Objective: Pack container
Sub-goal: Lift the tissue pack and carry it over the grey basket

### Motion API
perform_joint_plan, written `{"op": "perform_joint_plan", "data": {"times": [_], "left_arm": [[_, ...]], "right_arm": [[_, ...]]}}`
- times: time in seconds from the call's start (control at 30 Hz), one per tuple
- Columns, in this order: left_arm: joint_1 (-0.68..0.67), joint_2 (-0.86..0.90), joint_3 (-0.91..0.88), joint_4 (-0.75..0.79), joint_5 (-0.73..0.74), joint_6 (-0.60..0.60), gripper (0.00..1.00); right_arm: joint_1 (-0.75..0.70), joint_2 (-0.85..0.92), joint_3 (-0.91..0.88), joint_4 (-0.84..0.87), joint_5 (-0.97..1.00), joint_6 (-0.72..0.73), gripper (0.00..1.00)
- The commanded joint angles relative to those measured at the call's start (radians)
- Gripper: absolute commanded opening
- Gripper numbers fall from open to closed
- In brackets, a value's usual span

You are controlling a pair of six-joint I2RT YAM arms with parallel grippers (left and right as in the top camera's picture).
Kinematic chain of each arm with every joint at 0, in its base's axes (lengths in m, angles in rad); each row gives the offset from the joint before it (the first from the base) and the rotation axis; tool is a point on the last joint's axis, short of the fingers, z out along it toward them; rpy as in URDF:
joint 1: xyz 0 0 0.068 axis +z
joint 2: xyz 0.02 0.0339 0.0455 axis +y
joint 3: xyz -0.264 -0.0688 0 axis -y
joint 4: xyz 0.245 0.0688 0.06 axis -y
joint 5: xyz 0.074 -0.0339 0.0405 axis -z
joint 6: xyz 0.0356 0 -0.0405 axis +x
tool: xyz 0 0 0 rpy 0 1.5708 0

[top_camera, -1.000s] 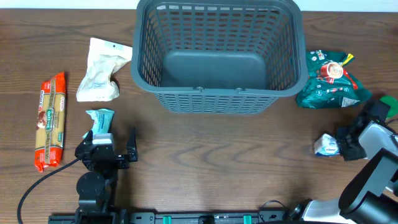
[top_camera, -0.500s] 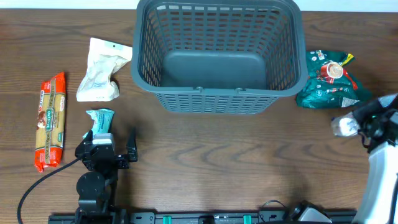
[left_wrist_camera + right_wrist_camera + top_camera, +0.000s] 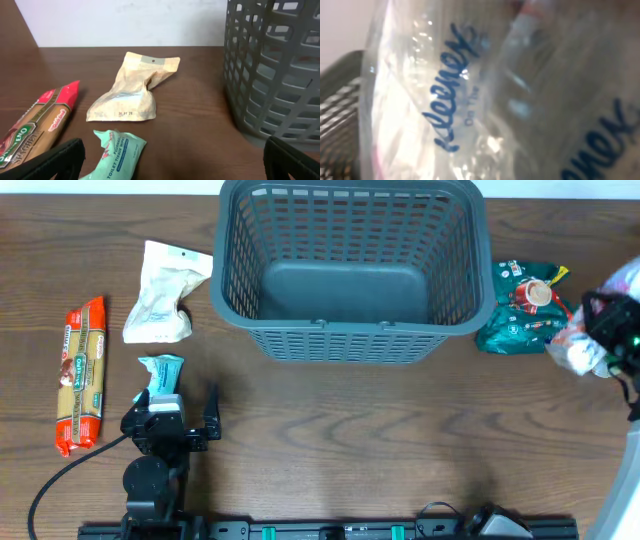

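Left pincer (image 3: 178, 402) black, matching arm (image 3: 150, 480) and cable (image 3: 70, 463) — right arm (image 3: 628, 490) white.

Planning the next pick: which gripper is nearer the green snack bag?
Right. The right gripper, holding tissues, is just beside the green snack bag; the left gripper sits across the table.

Brown wooden table (image 3: 340, 440) is carrying everything but the tissues. Red-orange spaghetti packet (image 3: 80, 376) is lying lengthwise at far left. Crumpled beige pouch (image 3: 160, 292) is lying near it, farther back, with small dark print showing in the left wrist view. Teal packet (image 3: 160, 369) is sitting in front of the pouch, apart from it. Green snack bag (image 3: 520, 330) with red-and-white graphic is lying at right. Black cable (image 3: 60, 470) is curling at front left.
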Motion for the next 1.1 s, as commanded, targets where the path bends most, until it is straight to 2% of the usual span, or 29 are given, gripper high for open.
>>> {"op": "perform_joint_plan", "data": {"times": [0.0,0.27,0.57,0.73,0.9,1.07], "left_arm": [[0.005,-0.006,-0.027,-0.005,-0.001,0.013,0.98],[0.005,-0.006,-0.027,-0.005,-0.001,0.013,0.99],[0.005,-0.006,-0.027,-0.006,-0.001,0.013,0.99],[0.005,-0.006,-0.027,-0.005,-0.001,0.013,0.99],[0.005,-0.006,-0.027,-0.005,-0.001,0.013,0.99],[0.005,-0.006,-0.027,-0.005,-0.001,0.013,0.99]], "right_arm": [[0.069,-0.01,0.121,-0.015,-0.067,-0.095,0.01],[0.29,0.076,0.4,-0.135,-0.095,-0.182,0.01],[0.492,0.365,0.784,-0.318,-0.085,-0.271,0.01],[0.587,0.465,0.876,-0.359,-0.046,-0.369,0.01],[0.715,0.523,0.887,-0.412,0.041,-0.548,0.01],[0.808,0.568,0.887,-0.476,0.018,-0.732,0.01]]}}
